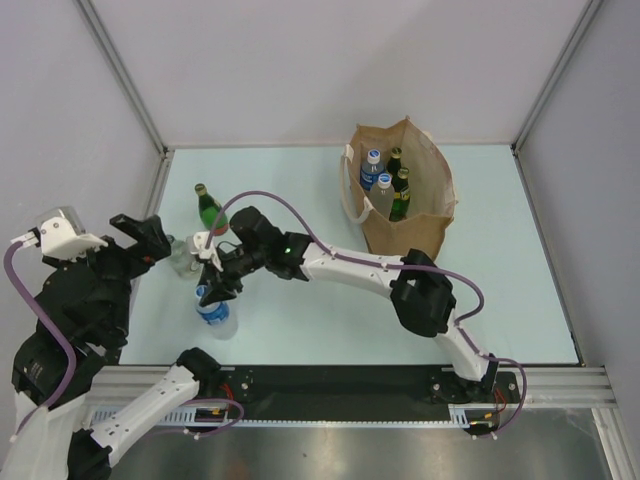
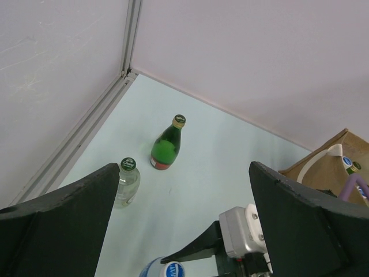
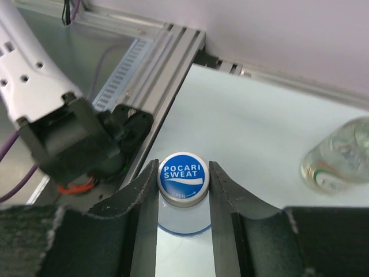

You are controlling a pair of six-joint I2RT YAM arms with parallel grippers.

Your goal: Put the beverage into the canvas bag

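**Bottle held by its cap, with a long way to go to the bag**

The right claw (image 3: 183, 168) is clamped on the blue-capped bottle (image 1: 215, 313), one finger pressed to each side of the cap. The bottle stands upright at the lower left of the overhead frame. Whether it has left the surface (image 1: 330, 180) cannot be told.

The canvas bag (image 1: 400, 235) stands open at the upper right, well apart from the bottle, with four bottles already inside. The left claw (image 2: 181, 173) hangs with its fingers wide apart and holds nothing.

The grip is the main risk. It is only on the smooth cap, so the full bottle may swing or slip out when it is lifted and carried.

A clear bottle (image 1: 180, 255) stands just beside the claw and a green bottle (image 1: 210, 210) is near, so a sideways start could knock either over.

At the bag the free space is tight. A low approach could catch the rim or the white handle (image 1: 350, 195) and tip the soft bag, or bring the bottle down on the necks inside.
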